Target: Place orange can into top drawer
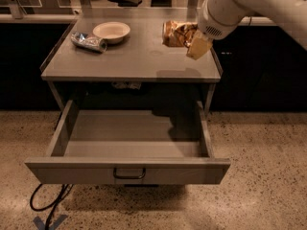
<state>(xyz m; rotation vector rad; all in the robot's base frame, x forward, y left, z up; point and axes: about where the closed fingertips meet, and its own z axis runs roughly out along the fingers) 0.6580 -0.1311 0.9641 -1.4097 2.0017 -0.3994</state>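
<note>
A crushed silver-blue can (88, 41) lies at the back left of the table (134, 61), just beside a pale bowl (111, 31). Below, the top drawer (127, 169) stands pulled open. Over the table's right side, the orange can (175, 34) hangs sideways, clamped in the gripper (190, 39).

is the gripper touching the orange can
Touching. The camera view shows the gripper closed on the right end of the orange can, holding it over the right side of the table.

One high front view — looking down on table (139, 63), claw (188, 37) upper right.
</note>
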